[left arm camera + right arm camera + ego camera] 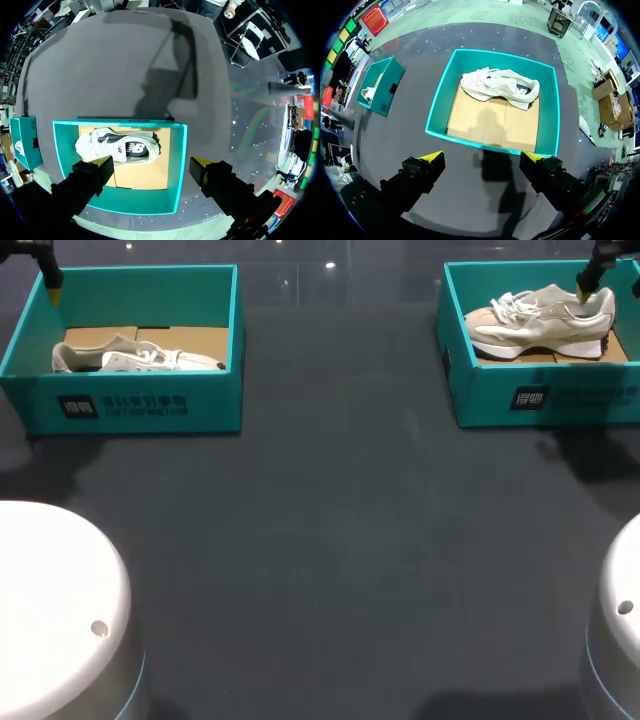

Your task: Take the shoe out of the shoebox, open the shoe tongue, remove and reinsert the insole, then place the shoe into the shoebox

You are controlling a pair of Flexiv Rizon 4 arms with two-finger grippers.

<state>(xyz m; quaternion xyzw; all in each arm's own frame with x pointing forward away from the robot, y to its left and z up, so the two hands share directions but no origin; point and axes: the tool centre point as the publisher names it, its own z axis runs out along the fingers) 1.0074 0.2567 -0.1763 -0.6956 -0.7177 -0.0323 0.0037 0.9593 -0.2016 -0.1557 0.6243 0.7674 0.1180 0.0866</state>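
Note:
Two teal shoeboxes stand at the far side of the table. The left shoebox [130,405] holds a white and grey shoe [135,358] lying on brown cardboard. The right shoebox [560,395] holds a beige shoe [545,320]. My left gripper [152,167] hangs open above the left shoebox [145,202], with its shoe [120,146] below and ahead of the fingers. My right gripper [482,160] is open above the table just short of the right shoebox [445,102], and the beige shoe [502,87] lies at the box's far side. Neither gripper holds anything.
Between and in front of the boxes the dark table surface [330,540] is bare. Two white rounded arm bases [55,610] [620,620] rise at the near corners. Each wrist view also catches the other arm's shoebox [22,142] [380,85] off to one side.

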